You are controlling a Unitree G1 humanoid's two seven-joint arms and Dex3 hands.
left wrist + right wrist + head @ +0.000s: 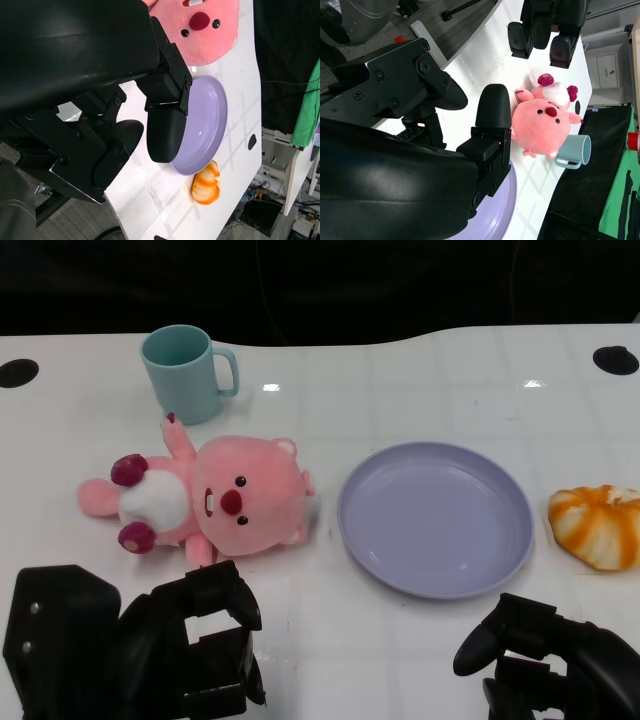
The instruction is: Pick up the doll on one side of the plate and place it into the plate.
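Note:
A pink plush doll (215, 498) lies on its back on the white table, just left of the lilac plate (436, 517); its head nearly touches the plate's rim. The doll (200, 27) and the plate (207, 125) also show in the left wrist view, and the doll (542, 120) appears again in the right wrist view. My left hand (185, 650) hovers near the table's front edge, just in front of the doll, fingers nearly closed and holding nothing. My right hand (545, 655) sits at the front right, in front of the plate, also empty with fingers spread.
A teal mug (185, 372) stands behind the doll at the back left. An orange-and-white striped round thing (598, 525) lies right of the plate. Two black round holes (615, 359) mark the table's far corners.

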